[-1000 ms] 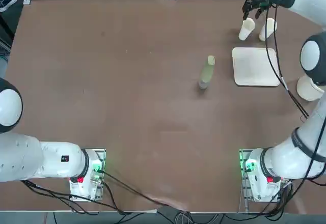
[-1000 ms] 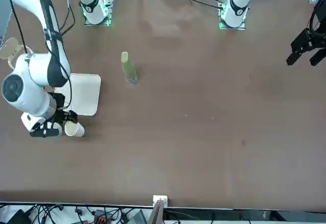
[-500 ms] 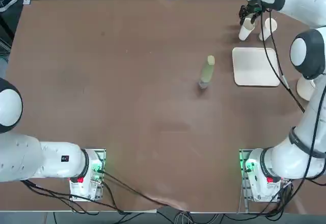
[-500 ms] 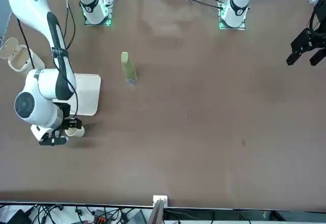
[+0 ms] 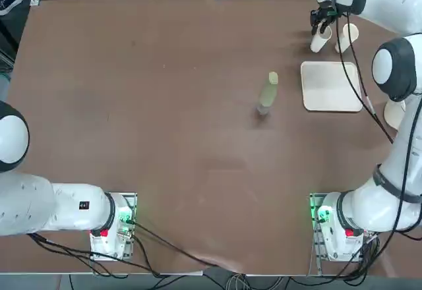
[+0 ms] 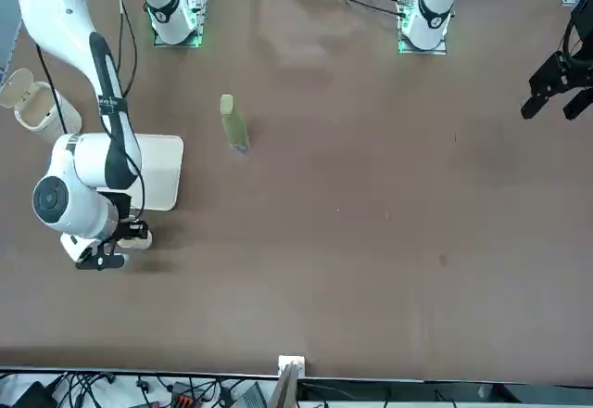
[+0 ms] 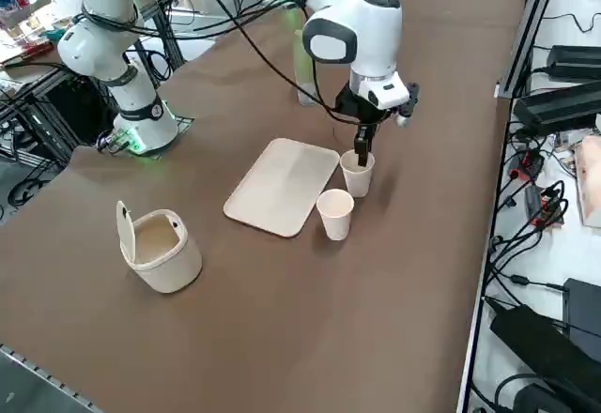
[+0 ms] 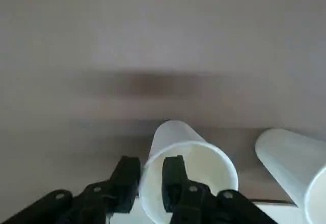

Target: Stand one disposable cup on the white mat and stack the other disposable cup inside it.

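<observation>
While R gripper [image 8: 152, 160] straddles one cup's [image 8: 206, 165] rim, jaws part-open, brown tbl [image 7: 263, 338], white mat [image 7: 282, 188], bin [image 7: 169, 267], cluttered bench [image 7: 556, 255]

White arm [image 7: 352, 42] with dark joint bands, black cables [image 7: 246, 33] and end effector [image 8: 151, 186].

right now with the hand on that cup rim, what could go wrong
One finger of the right hand reaches inside the cup and the other sits outside, so squeezing on the thin wall might dent it or tip the cup. The second cup stands close by and could get knocked. The loose cable hanging by the arm might snag as it lifts.
</observation>
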Motion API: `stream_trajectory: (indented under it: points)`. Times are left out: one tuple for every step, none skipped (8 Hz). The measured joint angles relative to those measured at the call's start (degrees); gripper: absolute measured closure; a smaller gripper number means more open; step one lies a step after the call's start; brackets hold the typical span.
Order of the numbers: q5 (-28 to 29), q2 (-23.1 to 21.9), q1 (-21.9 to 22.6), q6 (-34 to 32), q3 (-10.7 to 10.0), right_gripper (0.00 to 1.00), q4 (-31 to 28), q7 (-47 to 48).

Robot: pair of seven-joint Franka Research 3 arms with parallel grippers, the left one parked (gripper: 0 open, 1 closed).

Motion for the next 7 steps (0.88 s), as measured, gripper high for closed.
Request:
stream_trajectory:
  points:
    - [0.00, 0.01, 0.00, 0.00, 0.00, 0.75, 0.04, 0.00]
    - [0.00, 0.01, 0.00, 0.00, 0.00, 0.95, 0.23, 0.01]
    - [0.00, -0.15, -0.01, -0.02, -0.04, 0.98, 0.73, 0.04]
    - [0.00, -0.99, -0.03, -0.87, -0.20, 0.98, 1.31, 0.04]
    - [0.01, -2.75, -0.10, -3.70, -0.38, 0.98, 1.67, 0.08]
    - [0.01, -5.08, -0.22, -7.92, -0.58, 0.98, 1.75, 0.11]
    - [0.00, -7.59, -0.40, -11.87, -0.73, 0.98, 1.40, 0.11]
